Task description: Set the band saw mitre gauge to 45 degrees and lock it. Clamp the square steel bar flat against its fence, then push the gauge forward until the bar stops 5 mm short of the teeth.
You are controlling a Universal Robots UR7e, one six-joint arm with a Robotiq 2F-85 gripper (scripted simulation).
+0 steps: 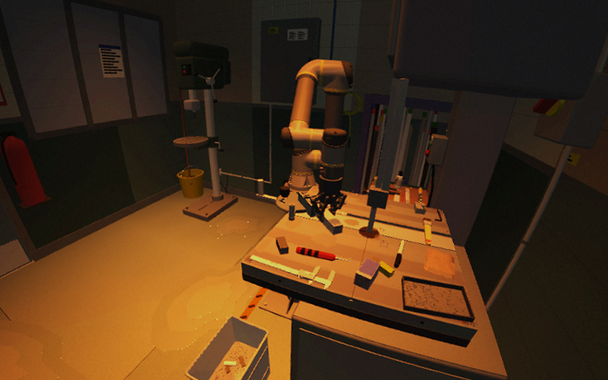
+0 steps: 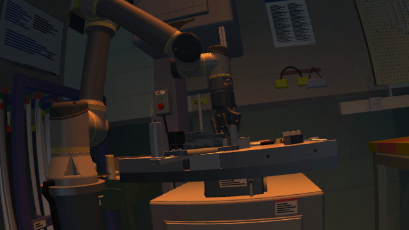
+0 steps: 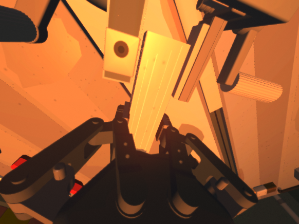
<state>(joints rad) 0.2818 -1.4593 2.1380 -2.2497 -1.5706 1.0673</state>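
The ribbed knob (image 3: 154, 87) of the mitre gauge stands upright on the gauge head (image 1: 330, 222), at the far left of the band saw table, and I hold the square steel bar in my closed gripper (image 3: 143, 120) from above. The square steel bar (image 3: 197, 61) runs alongside the knob, past a clamp block (image 3: 120, 54) with a round hole. A knurled cylindrical handle (image 3: 253, 87) sticks out to the right. The blade guide post (image 1: 373, 208) comes down onto the table right of the gauge. From the second side camera my gripper (image 2: 227, 131) hides part of the bar.
The band saw table (image 1: 364, 263) carries loose items toward its front: a red-and-black screwdriver (image 1: 316, 253), a caliper (image 1: 295, 271), a small dark block (image 1: 282, 244), a purple block (image 1: 368, 271), a marker (image 1: 399, 254) and a grit tray (image 1: 436, 299). A scrap bin (image 1: 229, 363) sits on the floor.
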